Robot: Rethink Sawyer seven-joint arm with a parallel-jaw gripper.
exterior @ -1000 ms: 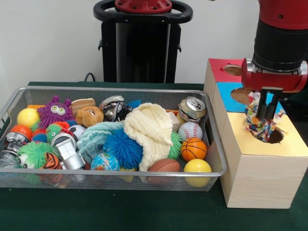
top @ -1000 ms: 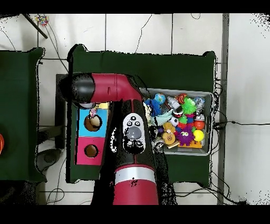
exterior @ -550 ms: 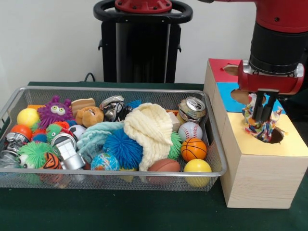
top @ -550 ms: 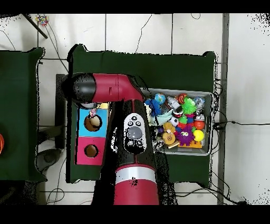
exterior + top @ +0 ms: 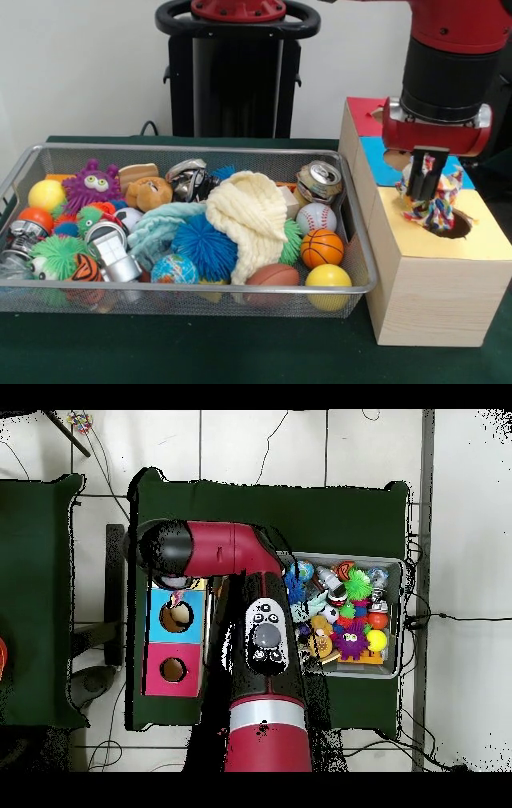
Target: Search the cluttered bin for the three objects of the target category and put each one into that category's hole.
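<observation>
My gripper (image 5: 423,186) hangs over the yellow hole (image 5: 453,226) at the near end of the wooden box (image 5: 436,296) — fingers pinched on the rope toy (image 5: 433,208), its lower end at the hole's rim, as I move left. The bin (image 5: 352,240) sits left.

Even, soft indoor light

Front view is bright and fairly crisp; the white wall (image 5: 80,72) shows no glare. Faint shadows lie under the wire bin (image 5: 192,300) and wooden box (image 5: 416,288). Overhead, floor tiles (image 5: 260,444) look evenly lit
</observation>
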